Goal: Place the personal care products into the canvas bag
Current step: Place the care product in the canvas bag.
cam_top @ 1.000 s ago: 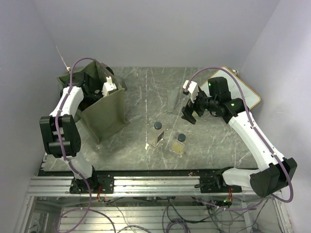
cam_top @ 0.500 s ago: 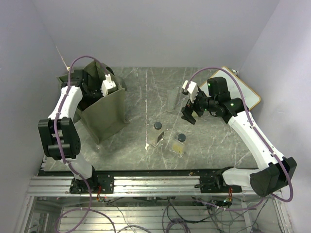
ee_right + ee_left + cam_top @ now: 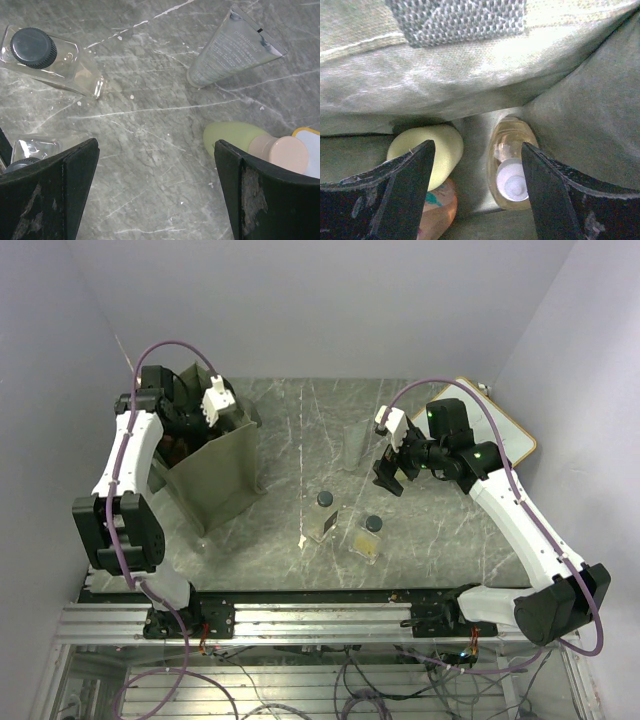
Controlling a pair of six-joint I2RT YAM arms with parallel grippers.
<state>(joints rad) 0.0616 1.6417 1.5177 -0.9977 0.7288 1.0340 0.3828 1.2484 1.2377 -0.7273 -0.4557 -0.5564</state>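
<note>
The olive canvas bag (image 3: pixel 212 468) stands upright at the left. My left gripper (image 3: pixel 214 400) hovers open over its mouth. Looking down into the bag (image 3: pixel 470 90), I see a cream bottle (image 3: pixel 431 150), an orange bottle (image 3: pixel 440 212) and a clear yellowish bottle with a white cap (image 3: pixel 512 172) on the bottom; the left gripper (image 3: pixel 477 146) holds nothing. Two clear square bottles (image 3: pixel 323 514) (image 3: pixel 368 537) and a grey tube (image 3: pixel 355 446) stand on the table. My right gripper (image 3: pixel 390 476) (image 3: pixel 156 145) is open above bare table, between a square bottle (image 3: pixel 47 57), the tube (image 3: pixel 235 47) and a yellow-green bottle (image 3: pixel 245 139).
A wood-framed whiteboard (image 3: pixel 505 430) lies at the back right, its corner (image 3: pixel 311 157) right behind the yellow-green bottle. The second square bottle (image 3: pixel 30 150) sits by the right gripper's left finger. Walls close in on both sides of the marbled table (image 3: pixel 300 430).
My left gripper has risen and drawn back a little above the bag's mouth. The right arm and the items on the table have not moved.
</note>
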